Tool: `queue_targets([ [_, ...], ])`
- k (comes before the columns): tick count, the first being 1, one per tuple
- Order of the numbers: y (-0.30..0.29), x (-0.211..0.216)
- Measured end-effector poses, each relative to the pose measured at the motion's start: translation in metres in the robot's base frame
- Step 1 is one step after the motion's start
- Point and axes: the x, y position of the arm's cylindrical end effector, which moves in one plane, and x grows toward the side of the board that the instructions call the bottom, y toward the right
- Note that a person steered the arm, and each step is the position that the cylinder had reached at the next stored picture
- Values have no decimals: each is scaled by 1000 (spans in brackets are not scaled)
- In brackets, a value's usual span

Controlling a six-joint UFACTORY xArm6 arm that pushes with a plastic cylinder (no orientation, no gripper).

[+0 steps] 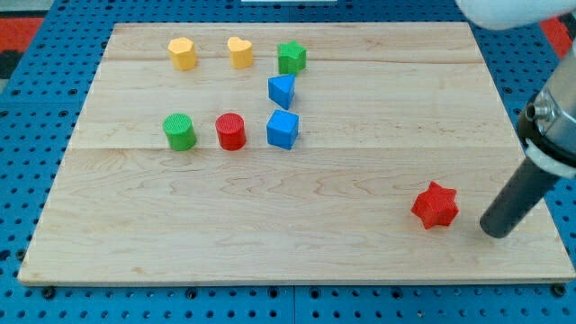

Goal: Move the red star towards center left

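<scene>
This looks like a robotics lab bench. A pale wooden board (pixel 297 225) lies on a blue perforated base (pixel 36 72) showing along the frame's edges. Small coloured plastic blocks (pixel 231 130) sit on the board, and a robot arm (pixel 553 117) enters at the right.

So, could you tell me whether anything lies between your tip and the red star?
Nothing: in the camera view only a short bare strip of board separates my tip from the red star, which sits to its left.

Upper left of wooden board (pixel 297 261): yellow hexagon (pixel 182 53), yellow heart (pixel 240 51), green star (pixel 291 58), blue cube (pixel 283 130).
</scene>
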Motion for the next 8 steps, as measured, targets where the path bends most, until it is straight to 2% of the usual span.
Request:
queue_targets([
  [2,-134,-13],
  [3,-118,-18],
  [4,-72,-32],
  [5,-85,-42],
  [6,-153,-42],
  [7,-170,-43],
  [8,-93,-45],
])
